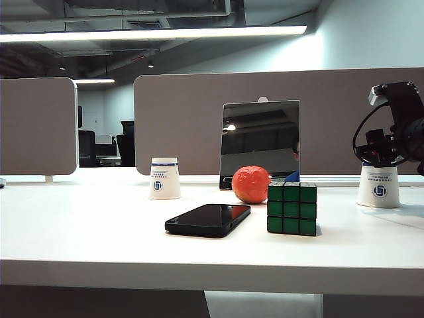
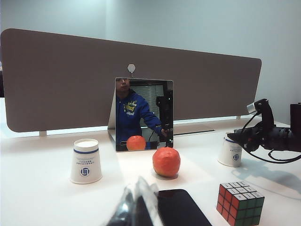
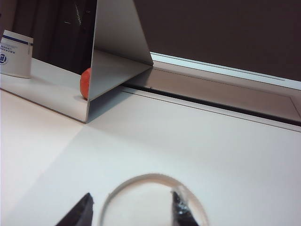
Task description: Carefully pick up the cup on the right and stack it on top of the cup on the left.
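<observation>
While the right arm reaches in from the right edge of the exterior view, its right gripper (image 3: 132, 209) sits over the upside-down right cup (image 1: 379, 186), which stands on the white table (image 1: 99, 232) near the grey partition (image 1: 199, 112). Right wrist view: two dark fingertips (image 3: 81, 209) stand apart, one outside the cup's round base rim on one side, the other at or just inside that rim on the opposite side; no firm clamp visible, so jaws read as parted around the rim, contact uncertain

Left cup (image 1: 165, 178) also upside down, well apart from the right cup, left of centre on the table, blue band and logo facing the exterior camera

Between the cups: standing mirror (image 1: 260, 142) at the back, orange ball (image 1: 250, 184) just in front of it, green-faced puzzle cube (image 1: 291, 209) just beside the ball, black phone (image 1: 209, 219) lying flat nearer the front edge

Left gripper (image 2: 136, 207): only a blurred, shiny part shows low in the left wrist view, above the phone; its jaws are together
</observation>
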`<action>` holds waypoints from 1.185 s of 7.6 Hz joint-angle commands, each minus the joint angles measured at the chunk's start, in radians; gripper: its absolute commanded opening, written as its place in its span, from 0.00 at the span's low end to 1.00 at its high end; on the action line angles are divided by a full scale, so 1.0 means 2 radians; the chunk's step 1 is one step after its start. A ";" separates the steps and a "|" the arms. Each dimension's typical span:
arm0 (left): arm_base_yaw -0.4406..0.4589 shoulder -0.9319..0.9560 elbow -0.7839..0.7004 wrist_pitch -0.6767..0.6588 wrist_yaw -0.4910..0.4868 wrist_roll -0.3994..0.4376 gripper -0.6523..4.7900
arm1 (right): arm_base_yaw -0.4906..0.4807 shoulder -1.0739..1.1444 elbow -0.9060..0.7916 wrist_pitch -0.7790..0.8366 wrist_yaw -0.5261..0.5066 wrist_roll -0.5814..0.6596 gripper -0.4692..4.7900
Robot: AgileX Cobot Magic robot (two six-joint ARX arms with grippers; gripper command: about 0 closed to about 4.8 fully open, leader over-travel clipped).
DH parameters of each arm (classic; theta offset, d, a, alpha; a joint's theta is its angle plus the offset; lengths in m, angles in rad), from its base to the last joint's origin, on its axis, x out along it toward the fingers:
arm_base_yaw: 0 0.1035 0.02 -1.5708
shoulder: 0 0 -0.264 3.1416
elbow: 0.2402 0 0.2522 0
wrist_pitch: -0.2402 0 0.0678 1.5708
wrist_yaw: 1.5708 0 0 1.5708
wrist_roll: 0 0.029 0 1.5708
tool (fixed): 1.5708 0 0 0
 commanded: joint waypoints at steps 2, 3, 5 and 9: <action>0.000 0.000 0.001 0.001 0.001 -0.001 0.11 | 0.002 0.004 -0.002 -0.018 -0.113 0.007 0.49; 0.000 0.000 0.001 0.000 0.001 -0.001 0.11 | 0.002 0.004 -0.002 -0.013 -0.137 0.006 0.49; 0.000 0.000 0.001 0.001 0.001 -0.001 0.11 | 0.002 0.004 -0.002 0.028 -0.136 0.007 0.63; 0.000 0.000 0.001 -0.001 0.001 -0.001 0.11 | 0.001 0.004 -0.002 0.054 -0.081 0.006 0.88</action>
